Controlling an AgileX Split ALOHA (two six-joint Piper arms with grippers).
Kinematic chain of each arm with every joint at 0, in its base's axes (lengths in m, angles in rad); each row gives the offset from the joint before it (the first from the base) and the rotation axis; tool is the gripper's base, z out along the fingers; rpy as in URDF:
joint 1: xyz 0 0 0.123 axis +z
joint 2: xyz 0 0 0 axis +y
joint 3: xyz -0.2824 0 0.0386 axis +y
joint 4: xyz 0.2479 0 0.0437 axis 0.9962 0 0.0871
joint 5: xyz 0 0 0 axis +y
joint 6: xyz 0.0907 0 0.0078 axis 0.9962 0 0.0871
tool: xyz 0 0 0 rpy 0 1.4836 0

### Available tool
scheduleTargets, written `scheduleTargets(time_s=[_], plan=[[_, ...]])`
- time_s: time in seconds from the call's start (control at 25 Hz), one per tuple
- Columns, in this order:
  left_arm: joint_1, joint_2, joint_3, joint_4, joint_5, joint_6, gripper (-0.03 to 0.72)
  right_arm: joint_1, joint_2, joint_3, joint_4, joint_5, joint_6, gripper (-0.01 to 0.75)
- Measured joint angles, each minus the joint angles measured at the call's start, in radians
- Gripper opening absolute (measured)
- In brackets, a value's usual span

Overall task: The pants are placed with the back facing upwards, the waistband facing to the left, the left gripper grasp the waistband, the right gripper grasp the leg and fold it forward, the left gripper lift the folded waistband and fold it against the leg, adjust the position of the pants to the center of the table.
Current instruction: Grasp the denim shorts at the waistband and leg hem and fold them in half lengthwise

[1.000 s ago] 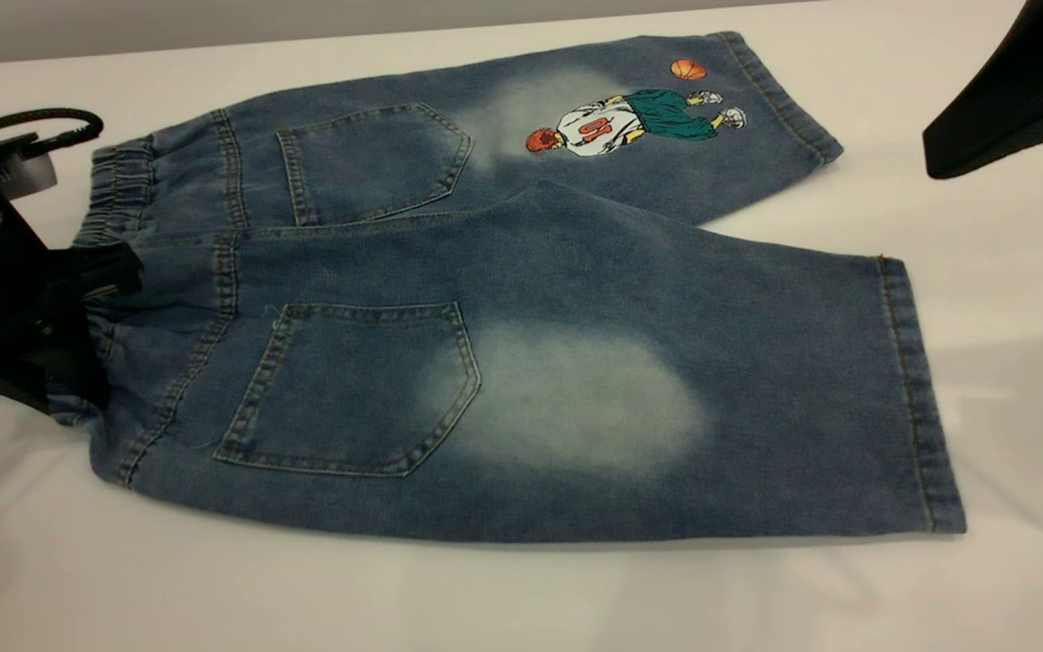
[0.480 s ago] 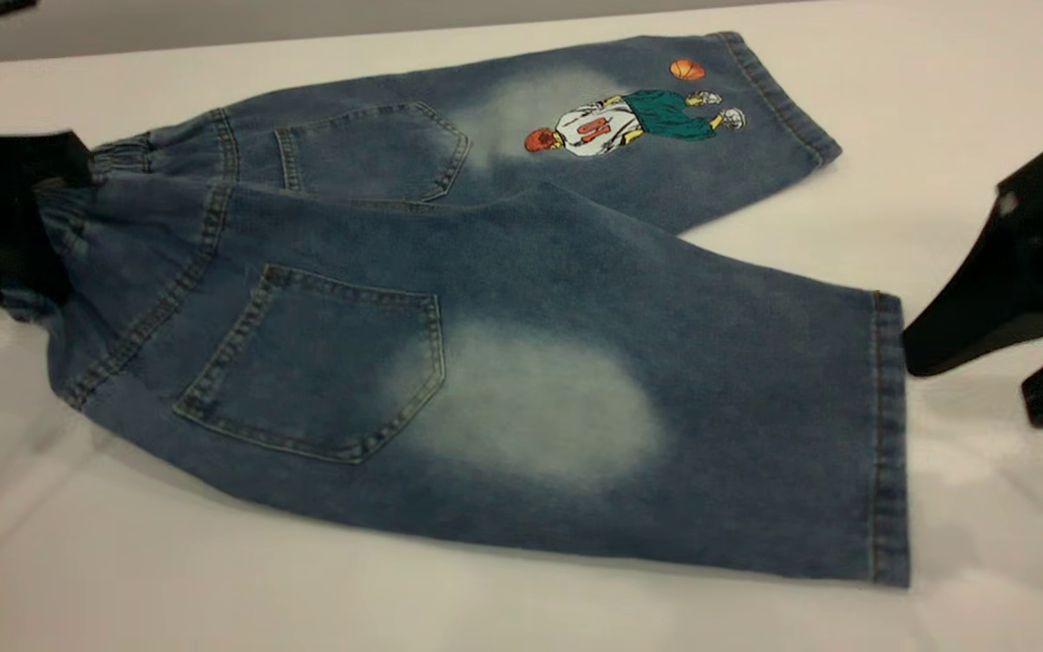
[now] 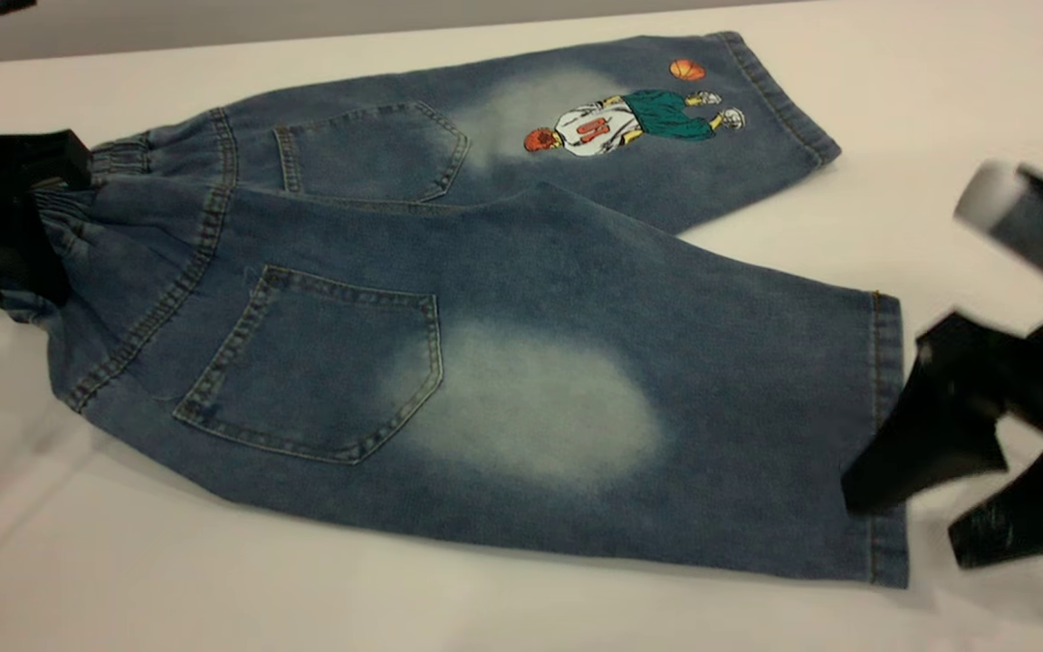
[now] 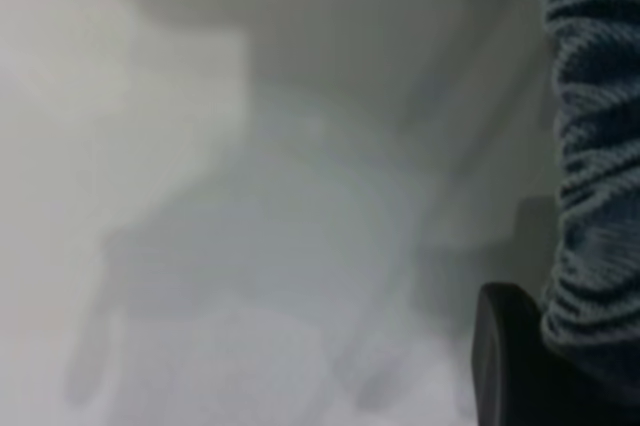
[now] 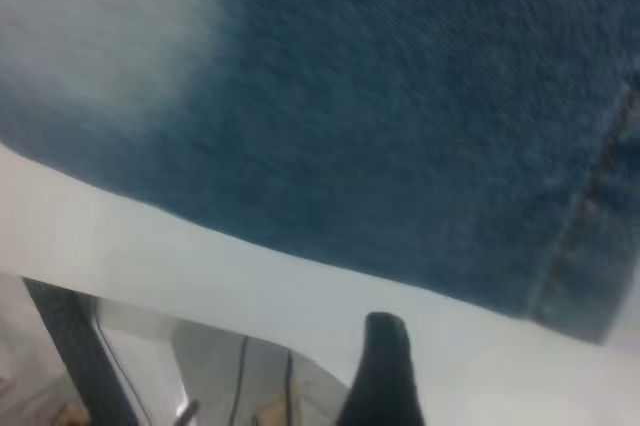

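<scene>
Right tool (image 3: 924,521) moved onto leg (image 3: 757,435) hem, fingers spread | left tool (image 3: 23,222) clamps waistband (image 3: 114,158)

Lab-like bench: plain white table (image 3: 485,607), grey wall behind.

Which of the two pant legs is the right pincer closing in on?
The leg nearer the camera, with a faded patch and no print. The open right pincer is at its stitched hem; the other leg, with the basketball-player print, lies farther back.
</scene>
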Motion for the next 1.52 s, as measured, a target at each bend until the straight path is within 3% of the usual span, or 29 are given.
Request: scheduleTargets(time_s=[0.92,1.08,1.36,1.52], plan=[[0.0,0.001,0.0,-0.001,-0.004,0.016,0.167,0.0,0.206,-0.023,0.256,0.143,-0.37,0.461],[0.0,0.001,0.0,-0.001,-0.004,0.027,0.167,0.0,0.221,-0.035,0.254,0.134,-0.369,0.357],[0.0,0.001,0.0,-0.001,-0.001,0.027,0.167,0.0,0.223,-0.06,0.254,0.085,-0.367,0.051],[0.0,0.001,0.0,-0.001,0.001,0.032,0.167,0.0,0.222,-0.066,0.256,0.098,-0.367,0.023]])
